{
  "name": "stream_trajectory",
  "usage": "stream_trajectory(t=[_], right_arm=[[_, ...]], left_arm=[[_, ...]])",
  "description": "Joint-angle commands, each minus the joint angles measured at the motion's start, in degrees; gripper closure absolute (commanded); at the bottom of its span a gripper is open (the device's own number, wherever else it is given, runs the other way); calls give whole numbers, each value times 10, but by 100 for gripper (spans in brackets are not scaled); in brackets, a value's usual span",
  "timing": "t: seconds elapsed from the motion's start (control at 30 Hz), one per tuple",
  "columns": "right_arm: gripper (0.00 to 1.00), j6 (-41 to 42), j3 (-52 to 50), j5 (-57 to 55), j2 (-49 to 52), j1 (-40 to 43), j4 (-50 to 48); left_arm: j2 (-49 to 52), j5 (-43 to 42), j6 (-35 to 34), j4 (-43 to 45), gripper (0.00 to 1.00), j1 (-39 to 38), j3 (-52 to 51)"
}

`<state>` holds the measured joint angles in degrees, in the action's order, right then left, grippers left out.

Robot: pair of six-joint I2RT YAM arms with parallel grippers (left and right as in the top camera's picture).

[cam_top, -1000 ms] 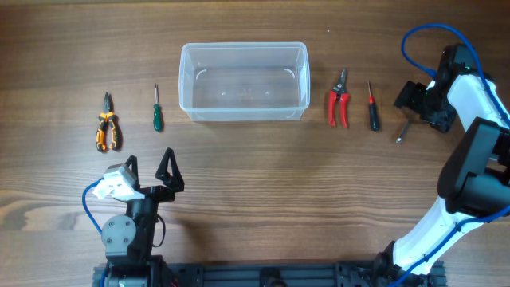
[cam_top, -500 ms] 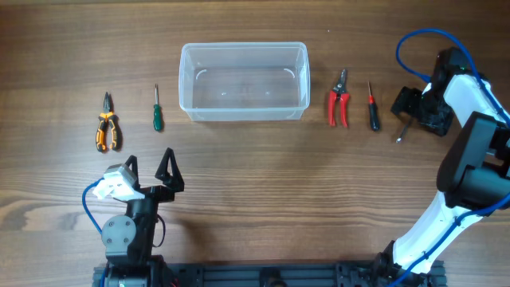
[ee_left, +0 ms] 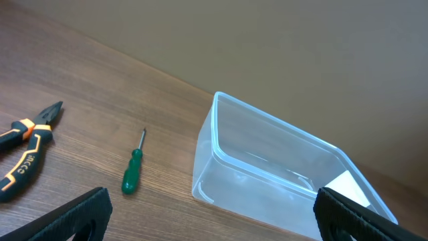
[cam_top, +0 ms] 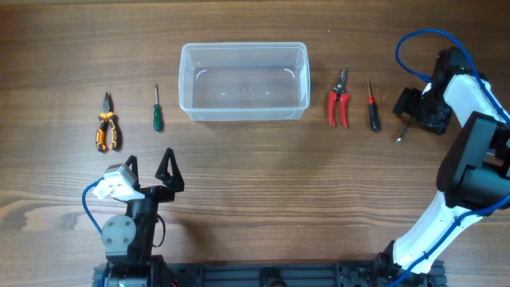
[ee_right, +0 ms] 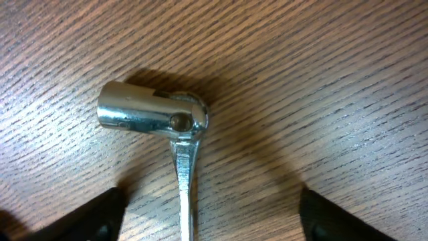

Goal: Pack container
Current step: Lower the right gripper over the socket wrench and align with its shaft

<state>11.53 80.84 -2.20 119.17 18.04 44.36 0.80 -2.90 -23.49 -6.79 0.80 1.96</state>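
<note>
The clear plastic container (cam_top: 244,81) stands empty at the back centre; it also shows in the left wrist view (ee_left: 281,167). My right gripper (cam_top: 406,112) is open, low over a small chrome socket wrench (cam_top: 401,133) at the far right. In the right wrist view the wrench (ee_right: 155,115) lies on the wood, its handle running between my open fingers (ee_right: 210,217). My left gripper (cam_top: 147,169) is open and empty near the front left, its fingertips (ee_left: 210,214) apart.
Orange-handled pliers (cam_top: 107,127) and a green screwdriver (cam_top: 157,112) lie left of the container. Red-handled cutters (cam_top: 339,102) and a red-and-black screwdriver (cam_top: 371,108) lie to its right. The pliers (ee_left: 23,150) and green screwdriver (ee_left: 134,167) show in the left wrist view.
My right gripper has moved a little left and down toward the chrome wrench. The left arm has not moved.
</note>
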Motion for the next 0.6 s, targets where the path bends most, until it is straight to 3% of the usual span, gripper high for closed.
stream_trajectory(t=[0.0,0.57], right_arm=[[20,-2,-7,49,40,-6,-4],[37,5,-2,50,39,-39,-8]], left_arm=[[-4,-5,-8,2,0,-2,-5],[-4,-5,-8,2,0,-2,-5]])
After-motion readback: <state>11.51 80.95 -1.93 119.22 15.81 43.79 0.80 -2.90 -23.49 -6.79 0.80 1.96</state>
